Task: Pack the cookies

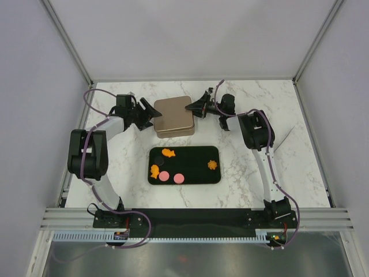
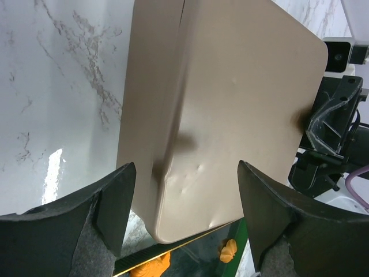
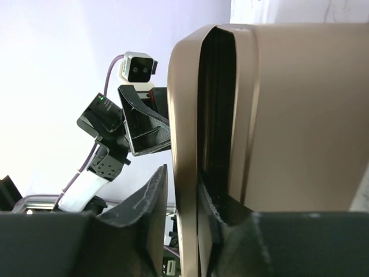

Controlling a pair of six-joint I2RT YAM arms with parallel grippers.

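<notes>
Nearest the bases, a black tray [image 1: 185, 151] lies with its long axis left to right. Six cookies [image 1: 164, 176] are on it, none packed yet:
- an orange fish shape at the back left
- another orange piece at the front left
- a dark round one between these two
- two pink discs side by side at the front
- an orange flower shape alone on the right half

Just behind the tray is the tan tin [image 1: 176, 131]. Its lid [image 1: 174, 111] sits skewed over the base. In the right wrist view a dark gap shows between lid and base, so the lid looks lifted on that side.

The left gripper [image 1: 145, 117] is at the tin's left end. Its jaws are spread wide to either side of a tin corner and grip nothing.

The right gripper [image 1: 200, 107] is at the tin's right end. Its jaws are nearly closed, pinching the lid rim, with one finger [image 3: 151, 213] outside and one in the gap.

Key relation: the cookies lie on the near side of the tin, so both grippers must come back toward the bases to reach them. Five of the six are on the tray's left half, closer to the free left gripper. The flower shape is closer to the right arm, which is busy with the lid. Judgement: the lid must clear the tin before any cookie goes in. Risk: the lid slips from that thin rim pinch.
</notes>
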